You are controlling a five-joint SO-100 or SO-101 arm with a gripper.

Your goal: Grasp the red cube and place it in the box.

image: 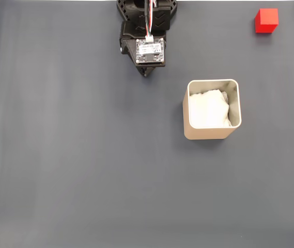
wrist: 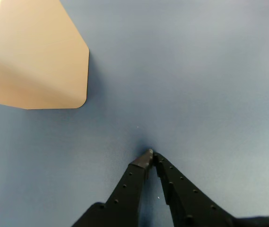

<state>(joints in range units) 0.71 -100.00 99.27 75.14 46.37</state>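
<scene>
I am holding my claw [wrist: 151, 155] with its fingertips together, clamping nothing, low over the grey worktop [image: 74, 155]. The red cube [image: 266, 20] is sitting in the fixed view's top-right corner, well apart from the beige box [image: 212, 133].

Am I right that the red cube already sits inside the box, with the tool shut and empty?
Not quite. In the fixed view the red cube lies on the mat, apart from the box, which holds only white padding. The tool is indeed shut and empty.
</scene>
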